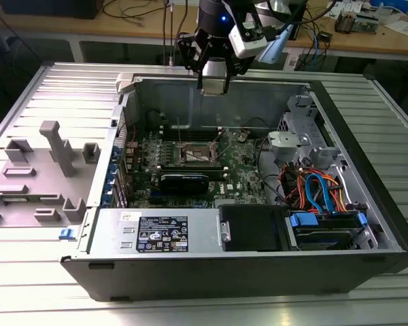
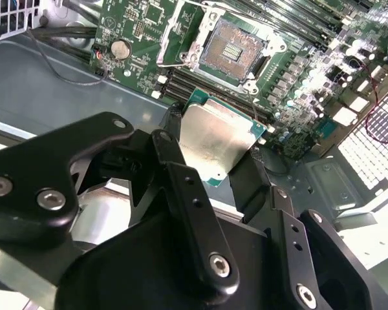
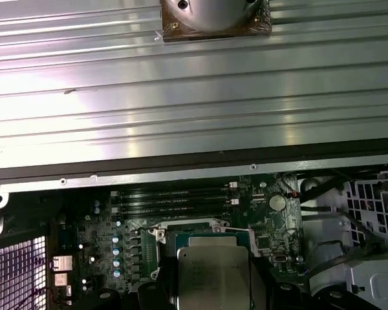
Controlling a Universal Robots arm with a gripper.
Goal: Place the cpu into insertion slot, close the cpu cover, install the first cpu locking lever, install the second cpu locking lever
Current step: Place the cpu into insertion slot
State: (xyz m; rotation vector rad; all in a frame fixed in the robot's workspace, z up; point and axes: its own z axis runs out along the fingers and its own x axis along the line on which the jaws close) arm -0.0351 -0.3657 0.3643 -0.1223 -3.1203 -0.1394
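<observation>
Exterior view sits high off the near side of the open computer case, angled down, far enough back to frame the whole case on the ribbed surface, with the tool at the far wall. Second wrist view rides close behind the tool's fingers, looking along them past the cpu to the insertion slot. First wrist view faces roughly the other way across the cpu, out over case rim and surface; all three share the motherboard around the slot.
</observation>
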